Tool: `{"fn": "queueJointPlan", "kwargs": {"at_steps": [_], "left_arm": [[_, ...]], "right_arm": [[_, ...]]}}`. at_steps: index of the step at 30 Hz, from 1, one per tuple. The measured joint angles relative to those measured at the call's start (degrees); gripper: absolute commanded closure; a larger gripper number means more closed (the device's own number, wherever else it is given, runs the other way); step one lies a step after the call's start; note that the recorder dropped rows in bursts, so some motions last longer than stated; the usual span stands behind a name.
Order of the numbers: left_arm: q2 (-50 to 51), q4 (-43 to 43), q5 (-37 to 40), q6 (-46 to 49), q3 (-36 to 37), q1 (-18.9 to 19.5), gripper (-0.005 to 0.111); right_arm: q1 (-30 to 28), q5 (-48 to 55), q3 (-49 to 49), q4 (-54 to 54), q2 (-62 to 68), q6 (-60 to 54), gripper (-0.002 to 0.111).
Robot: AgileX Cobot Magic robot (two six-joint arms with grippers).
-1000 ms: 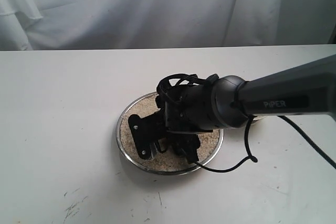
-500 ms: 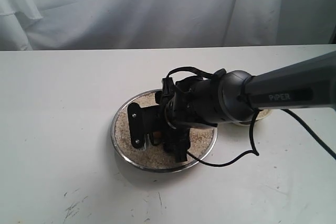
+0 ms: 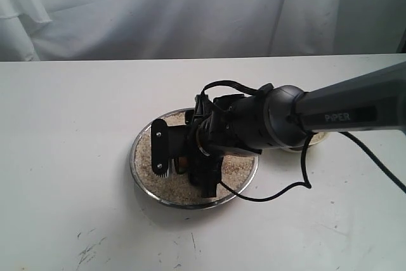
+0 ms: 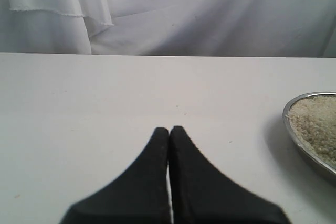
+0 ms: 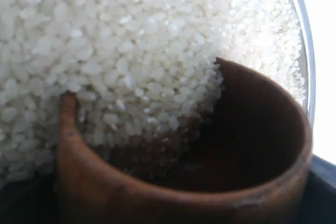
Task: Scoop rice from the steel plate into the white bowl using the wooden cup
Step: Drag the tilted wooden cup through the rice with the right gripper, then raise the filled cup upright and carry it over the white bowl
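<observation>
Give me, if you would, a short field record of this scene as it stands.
plate: on table, holds rice
cup: mouth dug into rice, partly filled
right claw: shut on cup, over plate
left claw: shut, empty, apart from plate
bowl: mostly hidden behind right arm

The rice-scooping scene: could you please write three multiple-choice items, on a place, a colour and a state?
1. Where is the wooden cup's mouth? A) in the rice on the steel plate B) beside the plate C) lifted well above the plate
2. What colour is the cup? A) white B) reddish-brown C) silver
3. The left gripper is: A) wide open B) shut C) gripping the plate
Key: 1 A, grains spill into it; 2 B, brown wood shows; 3 B, no gap shows.
</observation>
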Motion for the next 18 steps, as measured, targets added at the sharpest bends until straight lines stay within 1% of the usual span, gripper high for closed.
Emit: {"fn": "queueJointPlan", "kwargs": {"at_steps": [10, 18], "left_arm": [[0.0, 0.0, 0.0, 0.0, 0.0, 0.0, 0.107], [0.0, 0.0, 0.0, 0.0, 0.0, 0.0, 0.107]], "right_arm": [[-0.6, -0.7, 0.0, 0.9, -1.2, 2.1, 0.108], [-0.6, -1.7, 0.0, 5.1, -2.7, 2.4, 0.108]]}}
